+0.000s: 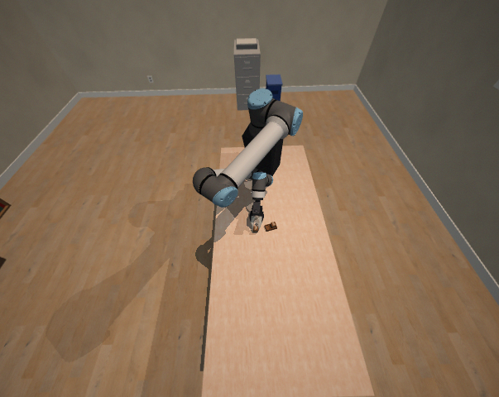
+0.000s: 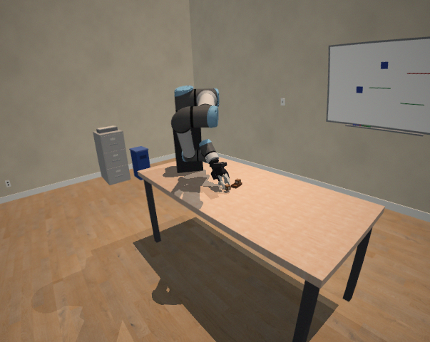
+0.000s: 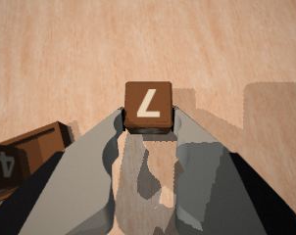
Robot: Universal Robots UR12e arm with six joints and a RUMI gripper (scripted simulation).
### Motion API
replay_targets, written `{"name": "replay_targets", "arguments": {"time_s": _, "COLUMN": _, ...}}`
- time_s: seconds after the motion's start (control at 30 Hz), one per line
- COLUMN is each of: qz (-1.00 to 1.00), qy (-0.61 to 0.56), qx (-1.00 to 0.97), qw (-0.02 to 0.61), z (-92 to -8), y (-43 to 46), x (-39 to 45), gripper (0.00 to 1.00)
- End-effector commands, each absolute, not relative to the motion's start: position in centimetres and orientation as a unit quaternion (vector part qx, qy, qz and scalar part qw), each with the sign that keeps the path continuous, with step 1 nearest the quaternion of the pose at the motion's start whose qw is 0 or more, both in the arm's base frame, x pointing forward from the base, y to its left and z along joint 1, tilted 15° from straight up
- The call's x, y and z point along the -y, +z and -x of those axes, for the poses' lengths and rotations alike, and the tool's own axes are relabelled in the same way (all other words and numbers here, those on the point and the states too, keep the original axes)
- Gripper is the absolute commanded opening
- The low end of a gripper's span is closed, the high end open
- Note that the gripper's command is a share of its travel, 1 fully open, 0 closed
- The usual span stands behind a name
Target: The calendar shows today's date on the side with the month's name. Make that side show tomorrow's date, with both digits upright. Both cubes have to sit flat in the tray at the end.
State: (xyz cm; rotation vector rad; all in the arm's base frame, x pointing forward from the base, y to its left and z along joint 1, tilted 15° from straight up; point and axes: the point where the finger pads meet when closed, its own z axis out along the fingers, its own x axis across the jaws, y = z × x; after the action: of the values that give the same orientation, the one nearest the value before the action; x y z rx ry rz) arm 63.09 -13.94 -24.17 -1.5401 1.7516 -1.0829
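At the centre of the wrist view, the gripper [image 3: 148, 119] is pinched on a brown cube [image 3: 148, 107], one grey finger [image 3: 106, 132] against each side of it. The face turned to the camera bears a pale digit that reads as a 7 seen upside down. Whether the cube rests on the table [image 2: 288, 216] or is held just above it cannot be told; a shadow lies just past it.

At the lower left edge of the wrist view, the calendar tray [image 3: 37, 142] is seen with a second cube [image 3: 3, 164] in it, marked with what looks like a 4. In the top view the tray [image 1: 271, 227] lies just to the right of the gripper [image 1: 255, 226], near the frame's centre. The month's name cannot be made out.

The step in hand is judged to be the turning of the removed cube, so that a different digit is brought to the front. For the next move, a regrasp or a wrist roll would be called for, then a level return into the free slot of the tray, with the new digit upright on the month side and the cube seated flat.
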Motion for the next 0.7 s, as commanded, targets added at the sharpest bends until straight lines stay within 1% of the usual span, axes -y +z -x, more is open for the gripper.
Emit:
{"name": "replay_targets", "arguments": {"time_s": 0.0, "qz": 0.575, "qy": -0.404, "qx": -0.654, "qw": 0.281, "z": -62.8, "y": -22.9, "x": 13.8, "gripper": 0.11}}
{"name": "replay_targets", "arguments": {"time_s": 0.33, "qz": 0.575, "qy": -0.404, "qx": -0.654, "qw": 0.281, "z": -62.0, "y": -19.3, "x": 13.2, "gripper": 0.11}}
{"name": "replay_targets", "arguments": {"time_s": 0.67, "qz": 0.575, "qy": -0.404, "qx": -0.654, "qw": 0.281, "z": -61.9, "y": -18.7, "x": 13.2, "gripper": 0.11}}
